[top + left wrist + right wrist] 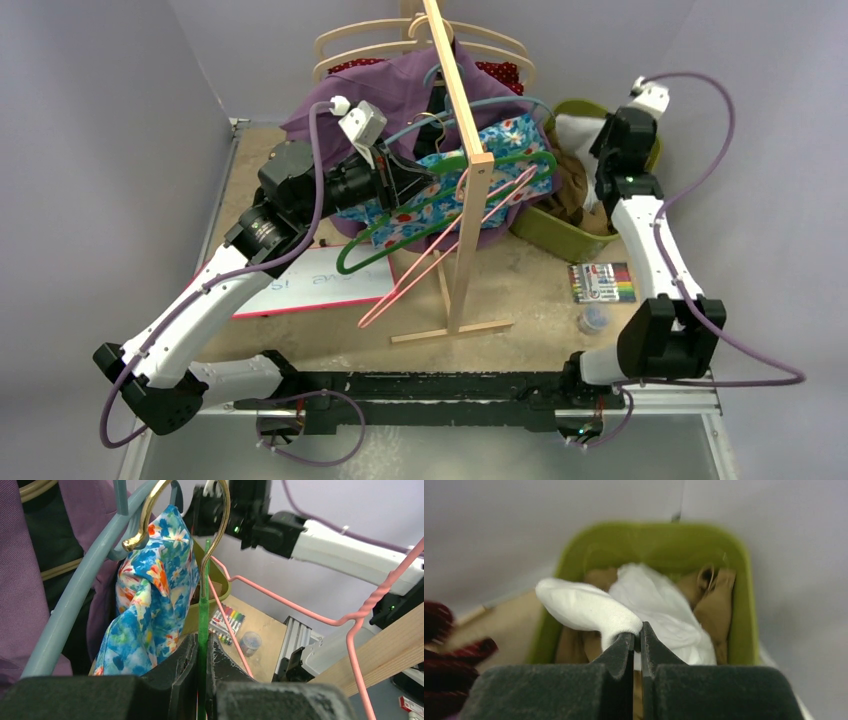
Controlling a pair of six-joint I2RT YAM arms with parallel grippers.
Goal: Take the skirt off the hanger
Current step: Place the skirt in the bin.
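Left jaws clamped on the green hanger beside the skirt; right jaws closed over the bin.

The green bin (550, 238) at the right of the bench (520, 290) holds white cloth (659, 605) and tan cloth (714, 600). The flowered skirt (150, 600) drapes beside the green hanger (202, 610) at the wooden rack (468, 200). In my left wrist view it hangs just left of my left jaws, which grip the hanger's thin rod. My left arm (200, 300) reaches up and across to the rack. My right arm (650, 240) is bent upward with its wrist above the bin. My right jaws are closed with white cloth at their tips; I cannot tell whether any is pinched.
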